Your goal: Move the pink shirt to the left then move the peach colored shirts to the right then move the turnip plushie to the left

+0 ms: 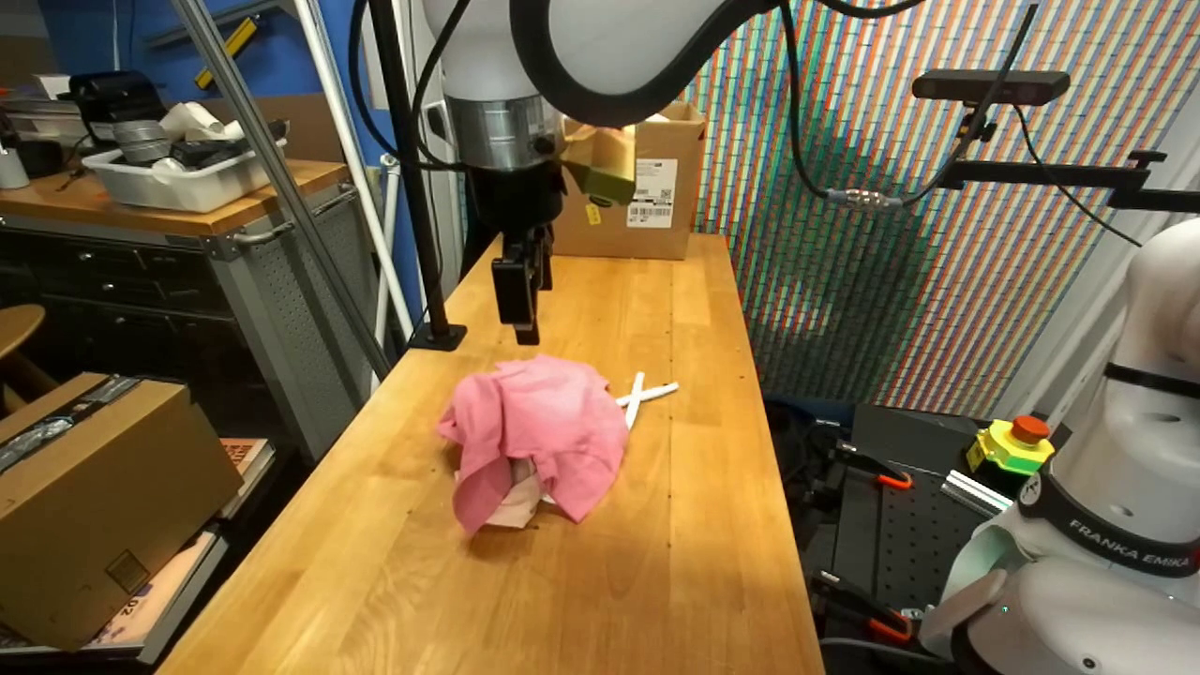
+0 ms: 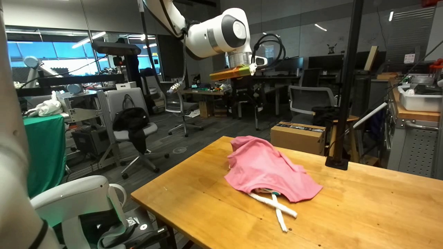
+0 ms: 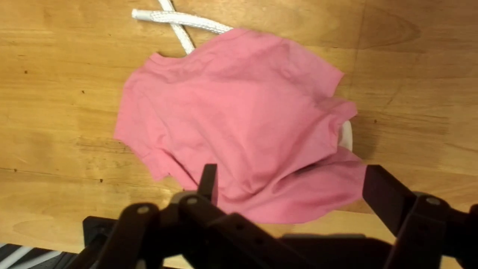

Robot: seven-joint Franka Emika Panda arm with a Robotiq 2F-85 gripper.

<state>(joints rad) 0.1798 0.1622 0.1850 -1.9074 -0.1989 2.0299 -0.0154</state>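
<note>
A wooden table (image 1: 666, 600) stretches through a cluttered workspace. On it the pink shirt (image 1: 567, 403) lies rumpled in a low mound, below the gripper (image 3: 291, 183) and well apart from it. The jaws are spread wide — in the wrist view, part of the shirt shows in the gap, lower down. Pale peach cloth (image 1: 517, 506) peeks from beneath the shirt, and crossed ends of braided white rope (image 3: 198, 21) stick out at another edge. Farther off stand a black post (image 2: 346, 84) and a cardboard shipping box (image 1: 609, 239).
</note>
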